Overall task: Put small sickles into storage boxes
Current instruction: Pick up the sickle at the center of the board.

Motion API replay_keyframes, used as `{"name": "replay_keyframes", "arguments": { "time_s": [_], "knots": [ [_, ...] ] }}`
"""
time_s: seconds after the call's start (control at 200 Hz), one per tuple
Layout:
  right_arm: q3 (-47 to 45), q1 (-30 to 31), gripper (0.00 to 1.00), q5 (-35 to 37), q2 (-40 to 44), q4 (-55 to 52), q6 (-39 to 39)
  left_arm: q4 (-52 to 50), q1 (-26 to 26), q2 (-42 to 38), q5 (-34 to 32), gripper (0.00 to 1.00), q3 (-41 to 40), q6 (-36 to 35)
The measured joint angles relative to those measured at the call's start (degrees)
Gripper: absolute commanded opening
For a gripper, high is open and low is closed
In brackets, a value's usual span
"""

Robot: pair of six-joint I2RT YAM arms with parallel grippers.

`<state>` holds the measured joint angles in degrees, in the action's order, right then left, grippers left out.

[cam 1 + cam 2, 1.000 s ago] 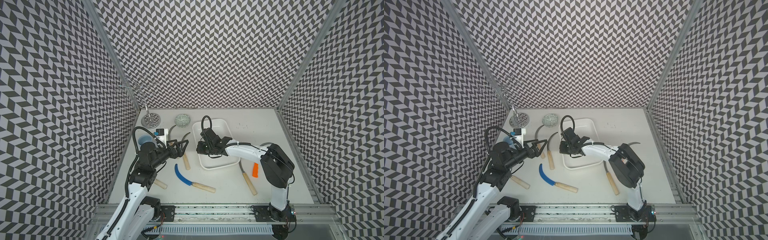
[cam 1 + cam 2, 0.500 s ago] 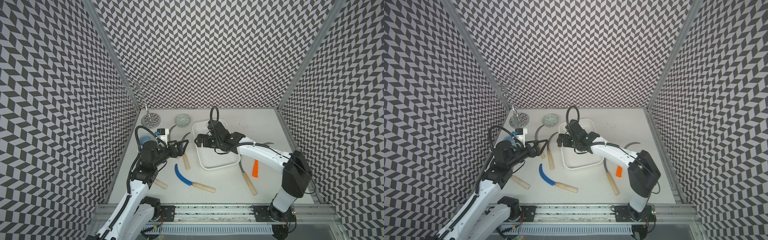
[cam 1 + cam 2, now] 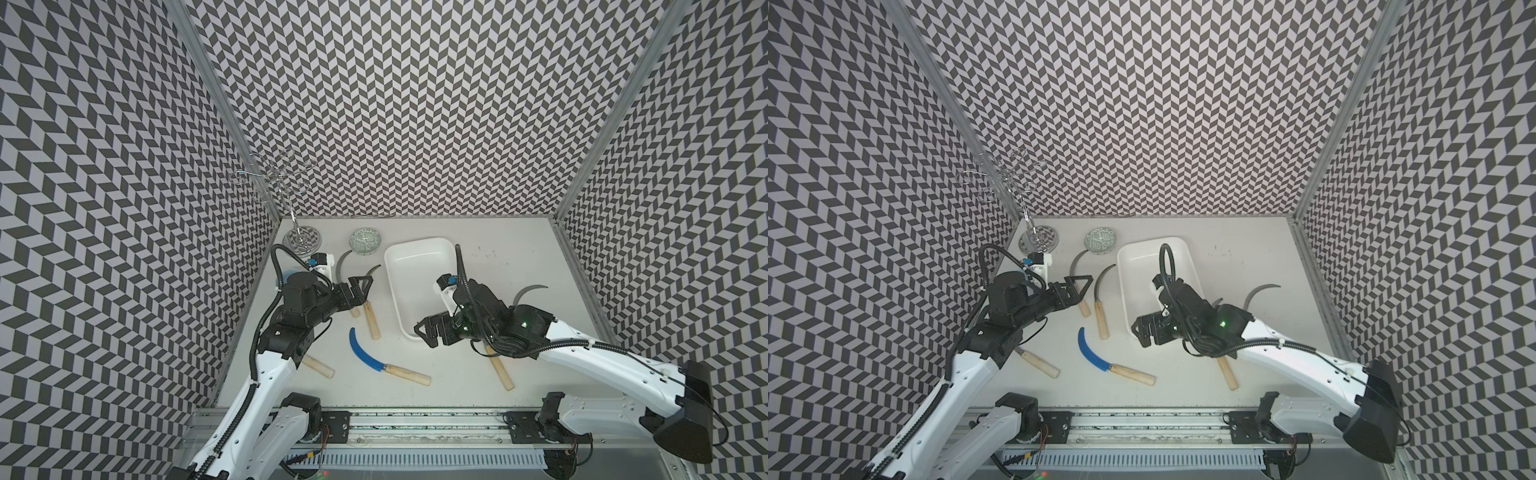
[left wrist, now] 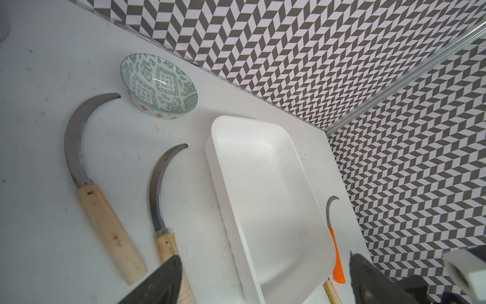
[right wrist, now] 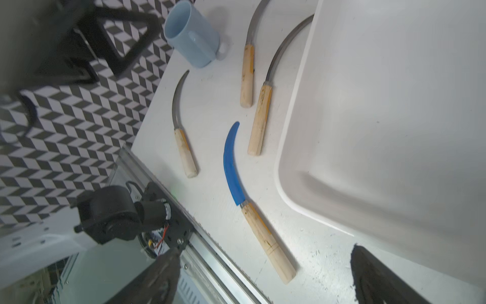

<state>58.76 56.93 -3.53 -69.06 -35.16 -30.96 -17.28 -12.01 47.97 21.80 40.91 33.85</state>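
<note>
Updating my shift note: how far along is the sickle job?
Done: nothing; the white tray is empty. In hand: nothing; left gripper and right gripper are open. Left: all six sickles on the table, including the blue-bladed sickle and orange-handled sickle.

You've got black-and-white chevron on all the walls (image 3: pixel 374 104); the table (image 3: pixel 457 374) is plain white w/ dark scuffs. Tray (image 3: pixel 417 274): white, no pattern. Bowl (image 4: pixel 159 86): pale w/ a green geometric print and small orange marks near the base. Mug (image 5: pixel 190 36): light blue. The blue-bladed sickle (image 5: pixel 231 181) has a pale wood handle w/ an amber streak — the orange-handled sickle (image 4: pixel 336 252) has a grey blade. The grey-bladed sickle (image 4: pixel 101 213) has pale wood too. Left arm (image 3: pixel 270 374) & right arm (image 3: pixel 602 361): white shells, black joints.
</note>
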Motion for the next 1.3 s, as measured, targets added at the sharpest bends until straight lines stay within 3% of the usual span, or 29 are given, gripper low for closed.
{"name": "replay_keyframes", "arguments": {
  "time_s": [0.285,0.461,0.701,0.821,1.032,1.162,1.232,1.302],
  "knots": [
    [0.3,7.4,1.0,0.1,-8.2,-4.1,4.7,-12.4,-0.3,-0.6,-2.7,0.99,1.4,2.3],
    [0.3,10.3,0.99,0.6,-14.2,-4.2,7.4,-15.4,-0.3,-2.7,-3.8,0.99,1.5,2.4],
    [0.4,12.4,0.91,1.9,-21.2,-2.2,10.4,-17.7,-0.3,-0.6,-4.7,1.0,2.4,1.8],
    [0.5,13.9,0.79,2.4,-24.8,-1.2,11.5,-18.0,0.7,-0.1,-4.6,0.99,2.4,1.6],
    [0.7,15.8,0.65,4.2,-30.1,1.1,12.1,-18.5,4.8,-0.2,-4.5,1.0,2.5,0.4],
    [0.7,16.4,0.55,5.3,-31.6,2.3,12.5,-19.5,7.1,-0.5,-4.5,1.0,3.2,-0.4],
    [0.8,16.5,0.44,5.8,-32.0,3.1,12.6,-19.8,8.2,-0.5,-4.6,0.99,3.7,-1.3],
    [1.2,16.6,0.41,6.4,-32.5,3.8,12.9,-20.2,9.6,-0.5,-4.6,0.99,3.9,-2.4]
  ]
}}
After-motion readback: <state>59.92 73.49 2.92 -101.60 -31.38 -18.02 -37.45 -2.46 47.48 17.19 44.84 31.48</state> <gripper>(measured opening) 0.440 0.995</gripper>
